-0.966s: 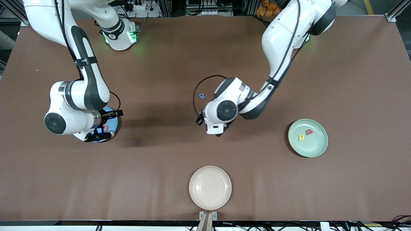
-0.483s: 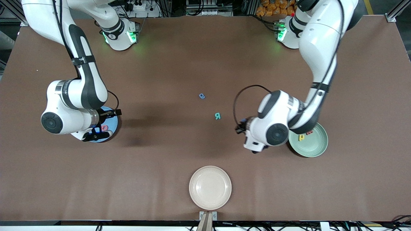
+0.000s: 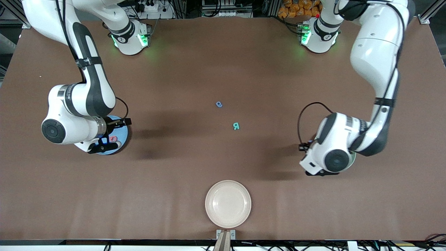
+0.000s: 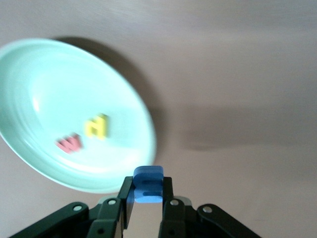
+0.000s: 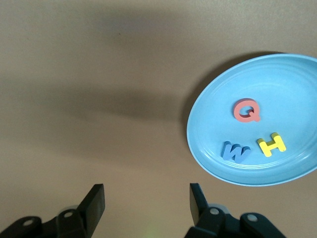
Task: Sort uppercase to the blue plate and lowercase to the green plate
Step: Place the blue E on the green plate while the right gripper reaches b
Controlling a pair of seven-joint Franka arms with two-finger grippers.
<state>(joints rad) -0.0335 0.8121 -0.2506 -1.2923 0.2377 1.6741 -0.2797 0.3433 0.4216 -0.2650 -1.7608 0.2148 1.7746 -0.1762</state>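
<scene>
The left end effector (image 4: pixel 146 198) is gripping a blue letter (image 4: pixel 148 184) upright just beside the green plate (image 4: pixel 29 69); the right end effector (image 5: pixel 146 203) is hanging open beside the blue plate (image 5: pixel 208 109).

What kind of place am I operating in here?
Most likely a robotics lab: a brown cloth-covered table with two arms based on it, aluminium frame posts at its corners, and power strips and cables along its edge.

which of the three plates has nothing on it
The beige plate, nearest the front camera, holds no letters. The green plate holds two and the blue plate three.
</scene>
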